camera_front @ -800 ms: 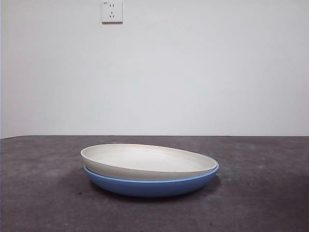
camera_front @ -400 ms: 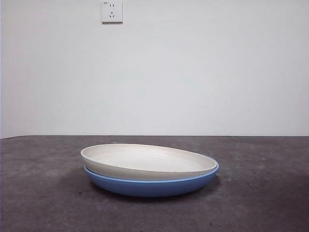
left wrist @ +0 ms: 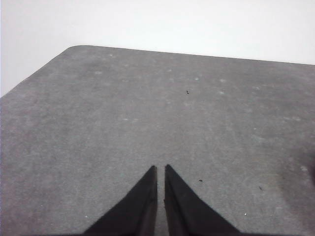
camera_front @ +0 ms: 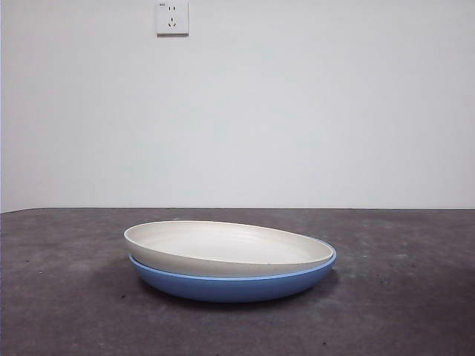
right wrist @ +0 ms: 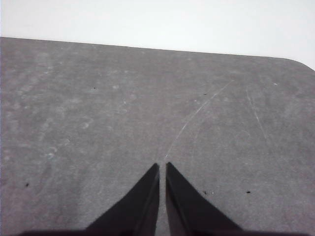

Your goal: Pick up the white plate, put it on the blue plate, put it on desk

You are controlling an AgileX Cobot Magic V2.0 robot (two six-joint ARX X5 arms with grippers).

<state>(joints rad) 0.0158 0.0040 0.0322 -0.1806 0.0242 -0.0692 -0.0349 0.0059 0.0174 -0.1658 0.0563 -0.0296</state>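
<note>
The white plate (camera_front: pixel 223 247) lies inside the blue plate (camera_front: pixel 237 285), shifted a little to the left and slightly tilted. Both rest on the desk (camera_front: pixel 67 297) in the middle of the front view. No arm shows in the front view. My left gripper (left wrist: pixel 160 169) is shut and empty over bare desk (left wrist: pixel 123 113). My right gripper (right wrist: pixel 162 167) is shut and empty over bare desk (right wrist: pixel 98 108). Neither wrist view shows a plate.
A white wall with a power socket (camera_front: pixel 172 18) stands behind the desk. The desk's far edge and a rounded corner (left wrist: pixel 74 47) show in the left wrist view, another rounded corner (right wrist: pixel 300 61) in the right wrist view.
</note>
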